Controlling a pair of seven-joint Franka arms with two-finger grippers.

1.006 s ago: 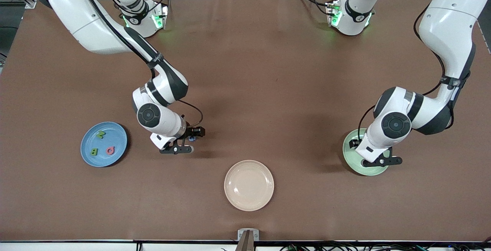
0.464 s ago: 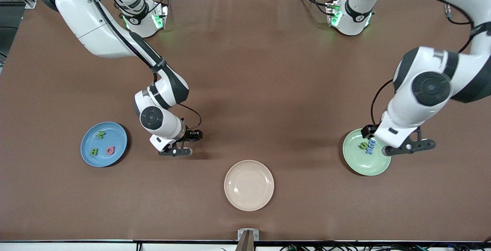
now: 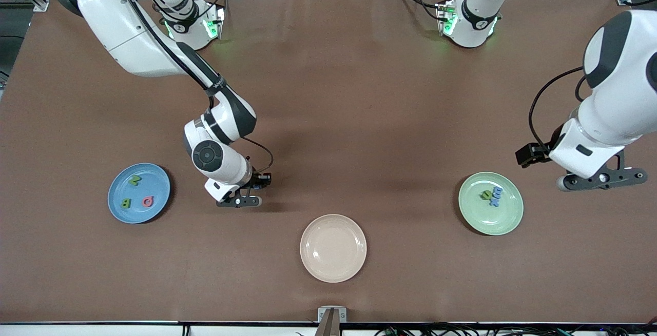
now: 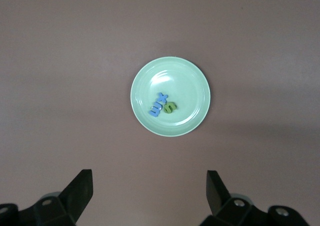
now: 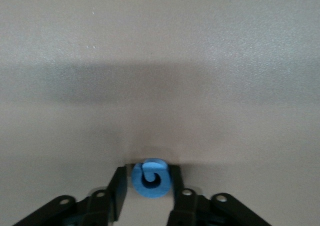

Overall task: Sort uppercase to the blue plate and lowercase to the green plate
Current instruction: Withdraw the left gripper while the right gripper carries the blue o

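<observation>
Fingers of the right gripper (image 5: 146,196) pinch the blue G (image 5: 150,178) low over bare table between blue plate (image 3: 116,203) and cream plate (image 3: 310,263), while the left gripper (image 4: 149,192) hangs spread wide above the green plate (image 4: 192,80).

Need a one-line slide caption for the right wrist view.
Right gripper closed on the blue G, low over bare brown table.

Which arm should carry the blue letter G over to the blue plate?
The right: its pincer is shut on the blue G, near the blue plate. The left pincer hangs open, high by the green plate.
</observation>
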